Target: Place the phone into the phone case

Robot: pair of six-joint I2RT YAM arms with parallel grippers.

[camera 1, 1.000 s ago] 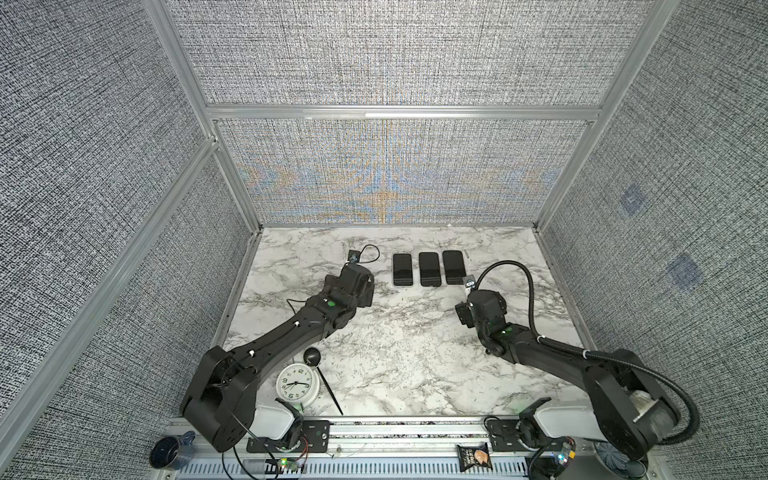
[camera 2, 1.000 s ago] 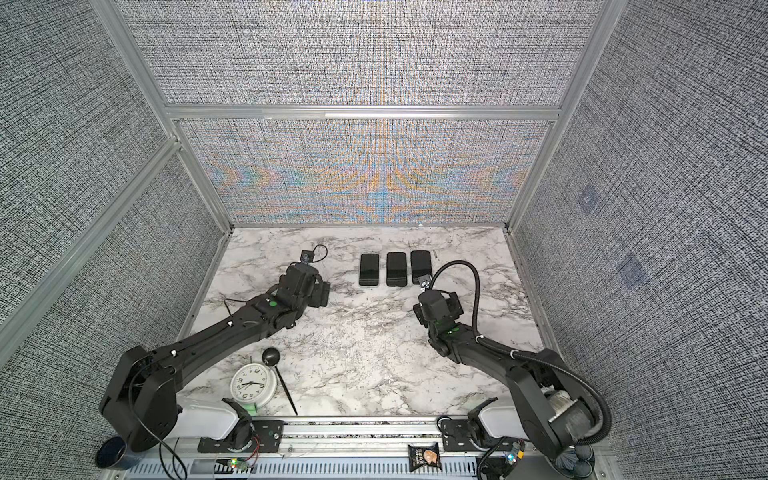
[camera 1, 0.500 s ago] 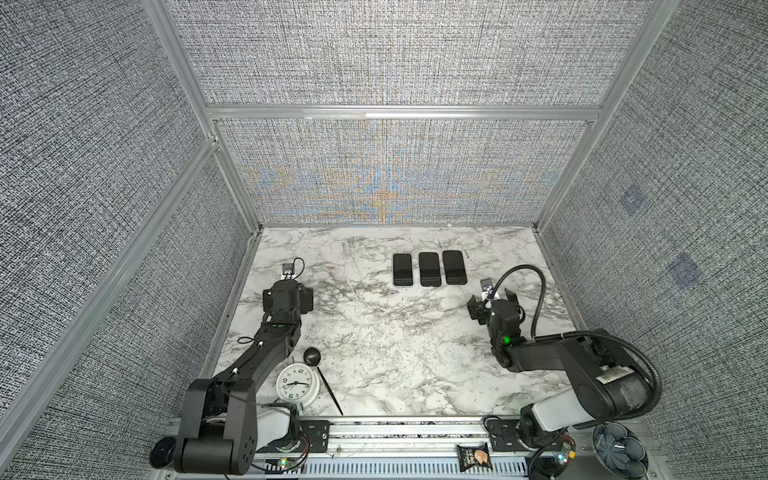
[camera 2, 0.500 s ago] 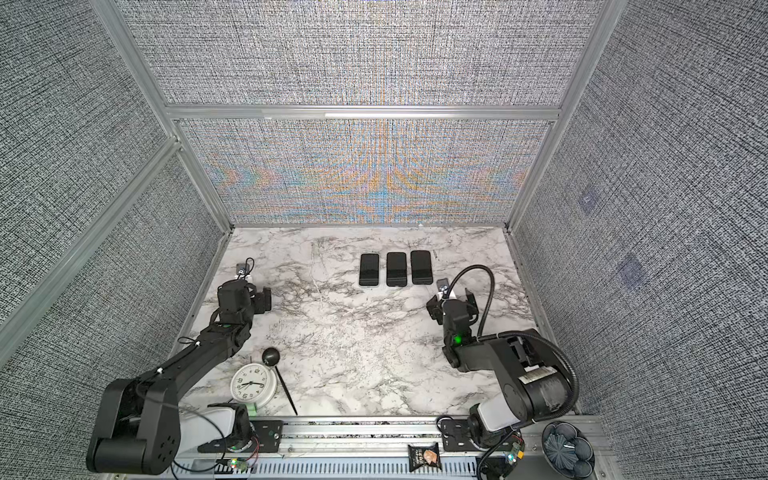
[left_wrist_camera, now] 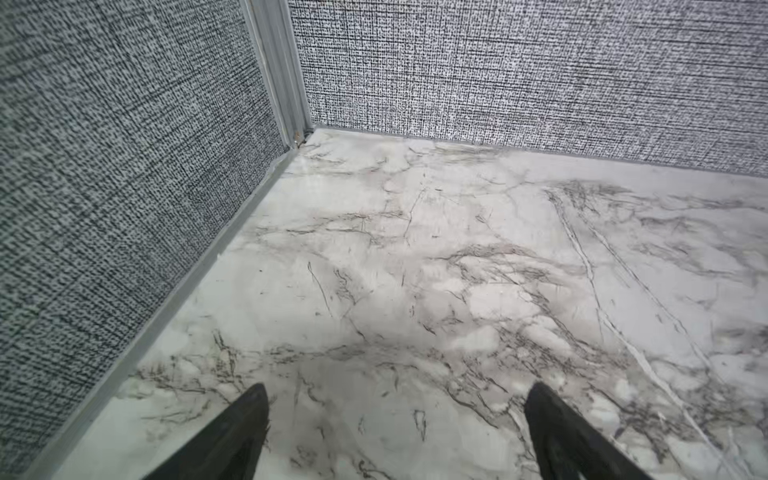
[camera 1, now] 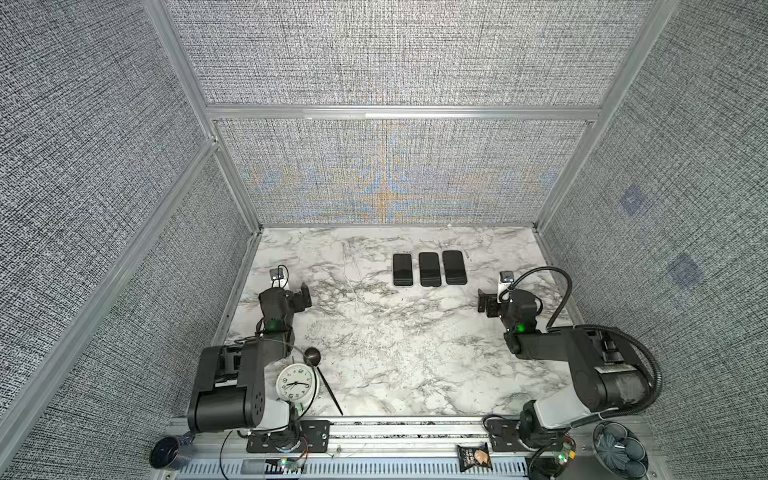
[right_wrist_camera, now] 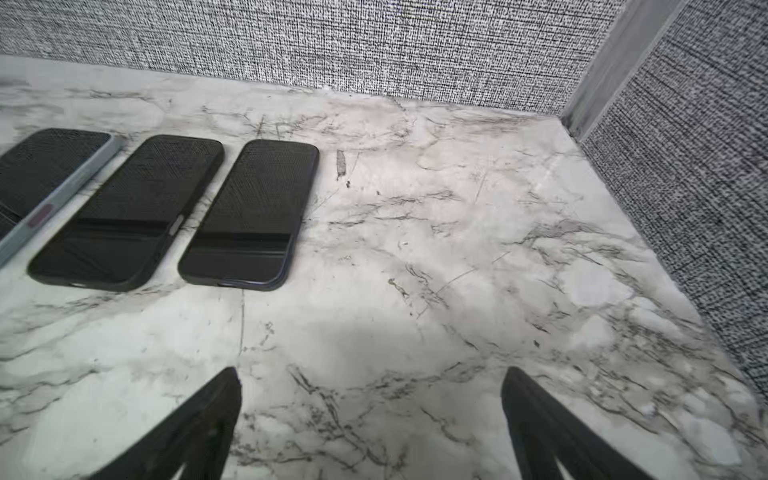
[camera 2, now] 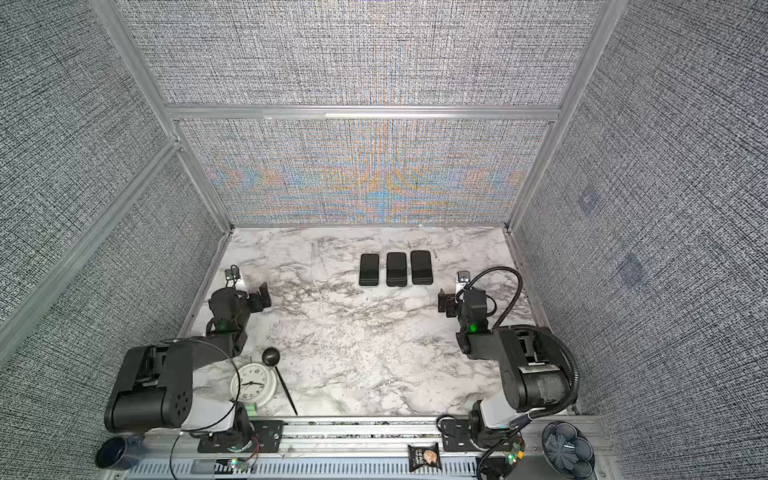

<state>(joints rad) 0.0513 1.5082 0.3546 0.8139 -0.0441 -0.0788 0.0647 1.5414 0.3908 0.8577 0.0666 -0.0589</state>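
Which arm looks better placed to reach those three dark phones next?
Probably the right arm. The right gripper sits open, nearer the phones, and its wrist view shows them ahead. The left gripper, also open, faces only bare table by the side wall.

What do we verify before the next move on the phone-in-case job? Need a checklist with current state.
1. Left end effector open, nothing between its fingers: ok.
2. Right end effector open, nothing between its fingers: ok.
3. Both end effectors apart from the phone row: ok.
4. Left phone, middle phone and right phone flat, side by side on the table: ok.
5. Each phone fully seated in a case: cannot tell. The left phone shows a pale rim and the middle phone a black one, but seating is unreadable.
6. Separate empty case to fill: not ok, none in view.
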